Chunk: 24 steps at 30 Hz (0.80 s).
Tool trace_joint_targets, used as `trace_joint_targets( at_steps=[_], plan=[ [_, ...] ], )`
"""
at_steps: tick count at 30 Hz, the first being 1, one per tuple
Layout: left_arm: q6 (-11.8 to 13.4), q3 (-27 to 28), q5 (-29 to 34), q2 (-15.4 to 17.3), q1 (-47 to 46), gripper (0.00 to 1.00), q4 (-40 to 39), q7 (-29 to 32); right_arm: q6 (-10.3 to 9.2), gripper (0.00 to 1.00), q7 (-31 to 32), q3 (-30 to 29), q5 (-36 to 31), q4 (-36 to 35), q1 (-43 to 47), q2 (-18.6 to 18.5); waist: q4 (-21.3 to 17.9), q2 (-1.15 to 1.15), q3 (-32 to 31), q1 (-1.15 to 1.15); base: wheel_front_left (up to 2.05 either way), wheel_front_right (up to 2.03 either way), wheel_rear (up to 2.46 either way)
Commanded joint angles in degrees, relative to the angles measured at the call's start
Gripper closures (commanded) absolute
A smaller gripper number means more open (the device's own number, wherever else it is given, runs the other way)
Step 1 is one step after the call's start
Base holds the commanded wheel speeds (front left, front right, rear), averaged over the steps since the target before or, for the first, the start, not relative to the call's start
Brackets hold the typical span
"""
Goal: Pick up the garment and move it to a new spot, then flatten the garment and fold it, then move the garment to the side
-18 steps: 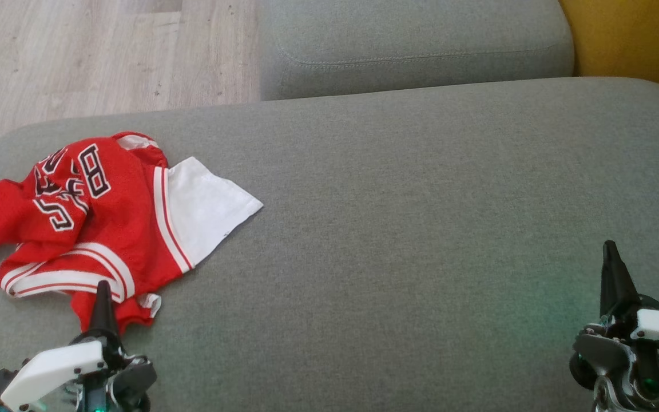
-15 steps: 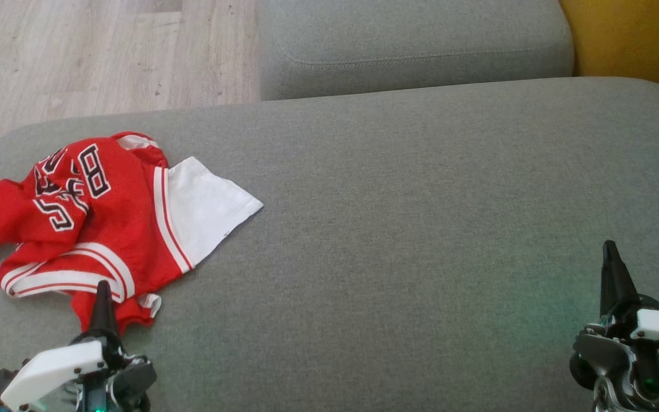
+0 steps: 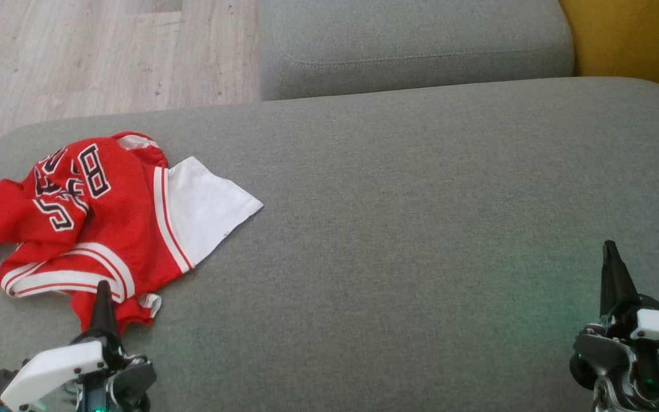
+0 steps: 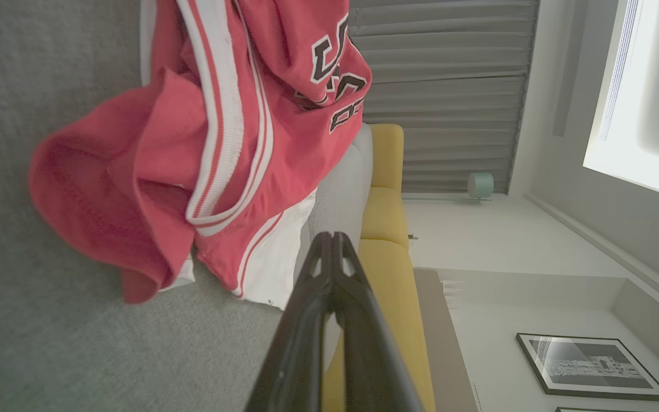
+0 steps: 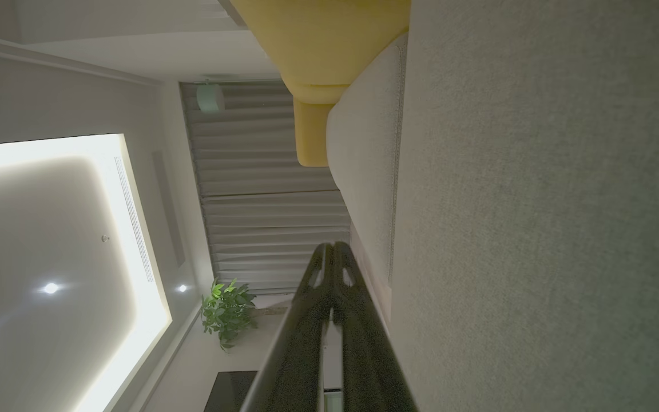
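A crumpled red garment (image 3: 78, 223) with white stripes, black lettering and a white panel lies at the left end of the grey cushion (image 3: 398, 229). In the left wrist view the garment (image 4: 203, 137) bunches just ahead of the fingers. My left gripper (image 3: 102, 286) is shut and empty, its tip over the garment's near hem. The two fingers (image 4: 306, 320) meet at their tips (image 4: 332, 236). My right gripper (image 3: 610, 246) is shut too, empty, far to the right above bare cushion. Its closed tip (image 5: 332, 245) points past the cushion's edge.
A second grey cushion (image 3: 415, 46) lies beyond the first. Wooden floor (image 3: 78, 57) shows at the upper left and a yellow seat (image 3: 638, 40) at the upper right. Bare grey fabric stretches between the garment and the right gripper.
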Motion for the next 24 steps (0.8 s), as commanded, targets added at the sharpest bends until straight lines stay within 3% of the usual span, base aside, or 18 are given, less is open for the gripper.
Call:
trace_joint_targets(
  at_steps=[1, 8, 9, 16, 24],
  plan=[
    [-0.4, 2.1, -0.3, 0.3, -2.9, 1.0, -1.9, 0.4, -0.04, 1.0, 0.4, 1.2, -0.2, -1.8, -3.1, -0.3, 0.0, 0.0, 0.0, 0.0, 0.0, 0.0, 0.0],
    [-0.4, 2.1, -0.3, 0.3, -2.9, 1.0, -1.9, 0.4, -0.04, 1.0, 0.4, 1.2, -0.2, -1.8, -3.1, -0.3, 0.0, 0.0, 0.0, 0.0, 0.0, 0.0, 0.0],
    [0.0, 0.0, 0.0, 0.0, 0.0, 0.0, 0.0, 0.0, 0.0, 0.0, 0.0, 0.0, 0.0, 0.0, 0.0, 0.0, 0.0, 0.0, 0.0, 0.0, 0.0, 0.0, 0.0],
    [0.0, -1.0, 0.5, 0.0, 0.5, 0.0, 0.3, -1.0, 0.0, 0.0, -1.0, 0.4, -1.5, 0.4, 0.7, 0.0, 0.0, 0.0, 0.0, 0.0, 0.0, 0.0, 0.0],
    [0.1, -2.3, 4.4, 0.3, 0.7, 0.0, 0.0, -2.4, 0.0, 0.0, -2.4, 1.0, -9.0, -1.2, 1.2, 0.0, -0.1, 0.0, 0.0, 0.0, 0.0, 0.0, 0.0]
  ],
)
